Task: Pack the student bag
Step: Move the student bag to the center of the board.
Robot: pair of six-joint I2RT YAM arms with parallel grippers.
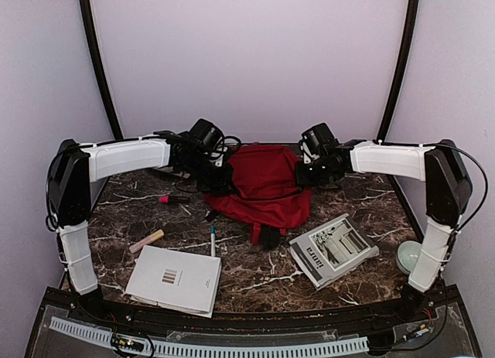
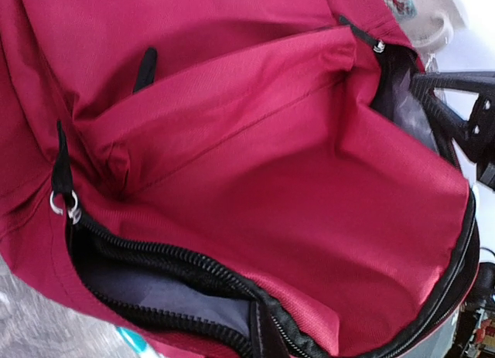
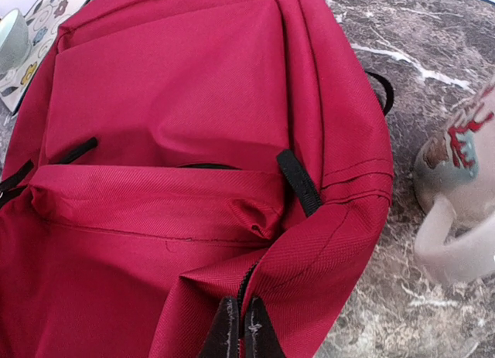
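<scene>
student bag (image 1: 263, 184): one, red, lying at the back middle of the marble table (image 1: 255, 277), between the two grippers.
left gripper (image 1: 219, 179): closed at the bag's left edge; the overhead view shows it against the fabric, and its own camera shows the zip edge rising right up to it, so it appears to pinch the bag.
right gripper (image 3: 237, 331): fingers pressed together on a fold of red fabric beside a zip, at the bag's right edge.
books: two, a white booklet (image 1: 174, 279) near the left arm and a grey book (image 1: 334, 250) near the right.
pens: one pink marker (image 1: 174, 198), one thin pen (image 1: 213, 238).
small bar (image 1: 147, 240): one, pink and yellow.
bowls (image 1: 408, 256): two, pale green.
writing: dark lettering on the grey book's spine, too small to read; a small striped mark on the booklet.
left wrist view only: open zip (image 2: 170, 257) with grey lining (image 2: 178, 296), metal ring pull (image 2: 66, 206).
both wrist views: one white mug (image 3: 456, 180) with a red and teal print, beside the bag.
</scene>
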